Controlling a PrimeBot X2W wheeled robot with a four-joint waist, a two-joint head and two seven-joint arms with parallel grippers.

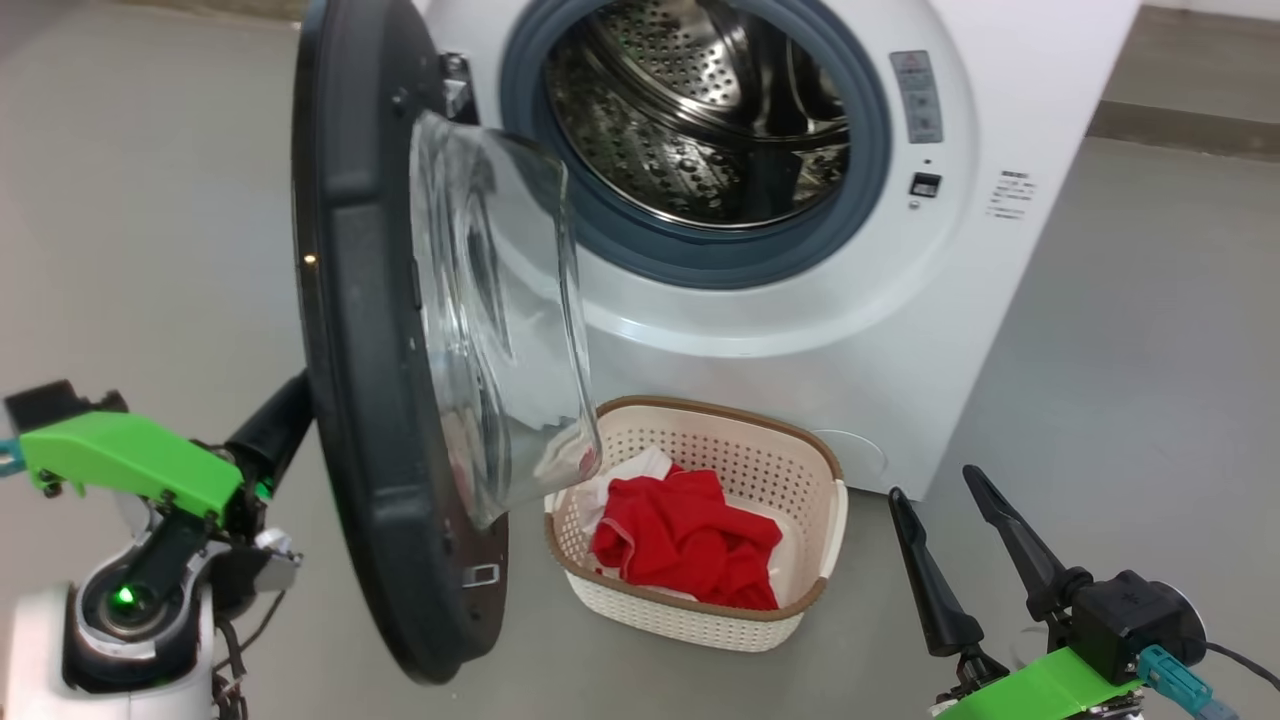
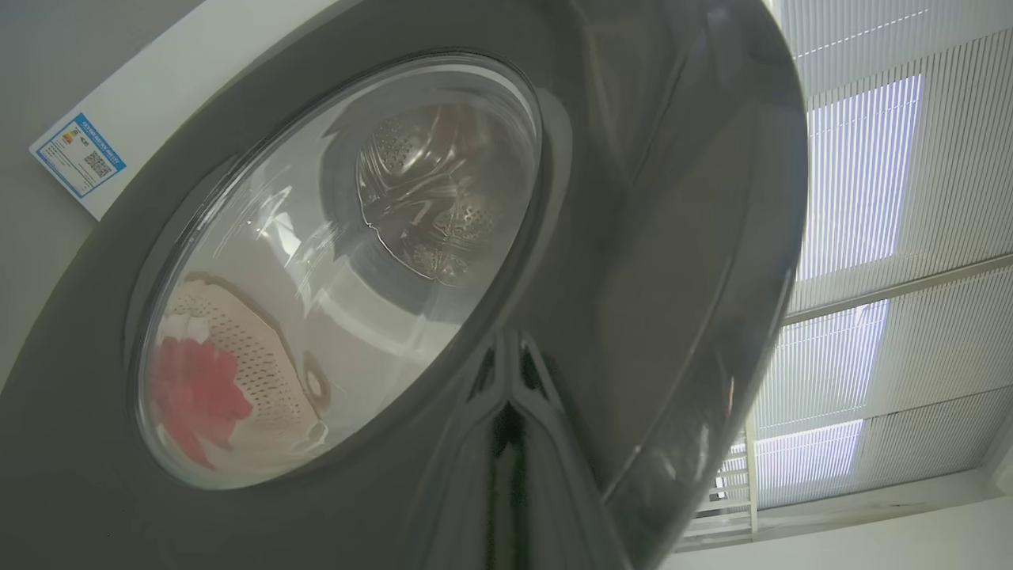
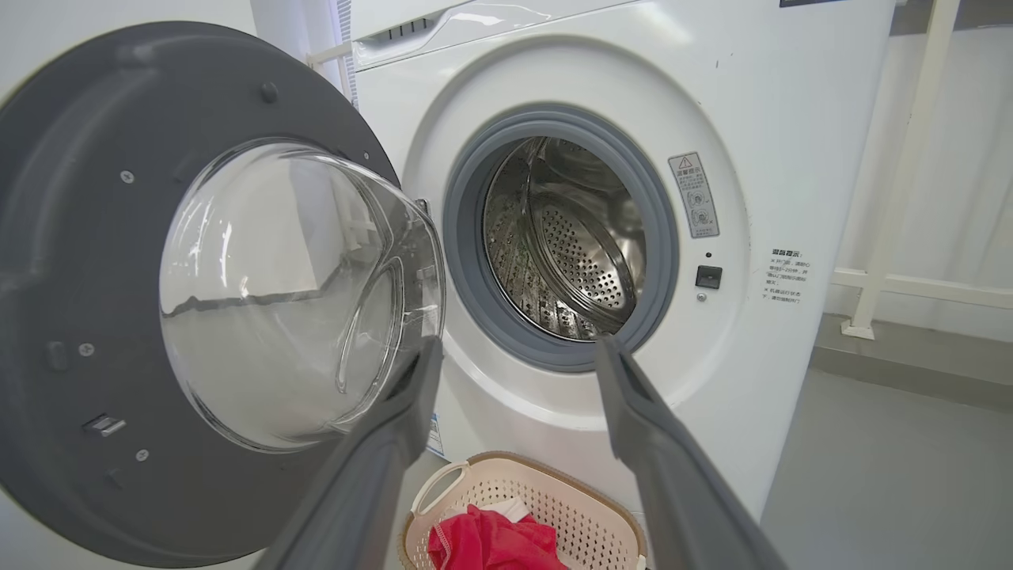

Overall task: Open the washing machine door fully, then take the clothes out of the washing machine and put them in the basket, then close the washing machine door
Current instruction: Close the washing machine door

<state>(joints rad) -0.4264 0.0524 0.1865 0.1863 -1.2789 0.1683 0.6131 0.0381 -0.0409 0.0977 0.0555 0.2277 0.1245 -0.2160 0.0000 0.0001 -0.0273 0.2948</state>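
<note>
Pressing closed left claw against outer face of washing machine door; holding right claw low beside basket, spread wide and empty.

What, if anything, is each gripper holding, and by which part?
Nothing. The right gripper is open and empty; the shut left gripper merely touches the rim of the washing machine door.
</note>
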